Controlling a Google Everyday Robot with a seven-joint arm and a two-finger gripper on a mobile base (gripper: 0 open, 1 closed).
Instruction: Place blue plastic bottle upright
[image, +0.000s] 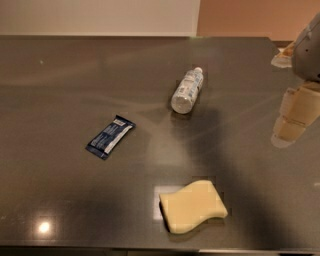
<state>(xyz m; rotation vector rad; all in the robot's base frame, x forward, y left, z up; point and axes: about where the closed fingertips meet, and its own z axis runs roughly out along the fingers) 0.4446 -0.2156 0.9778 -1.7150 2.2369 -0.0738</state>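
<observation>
The blue plastic bottle (187, 91) lies on its side near the middle of the dark table (65, 90). Its white cap points to the far right and its base points toward me. The gripper (294, 116) hangs at the right edge of the view, above the table. It is well to the right of the bottle and a little nearer to me, and it touches nothing.
A flat dark-blue snack wrapper (110, 137) lies left of the bottle. A yellow sponge (193, 206) lies near the front edge, in front of the bottle. The table's far edge meets a pale wall.
</observation>
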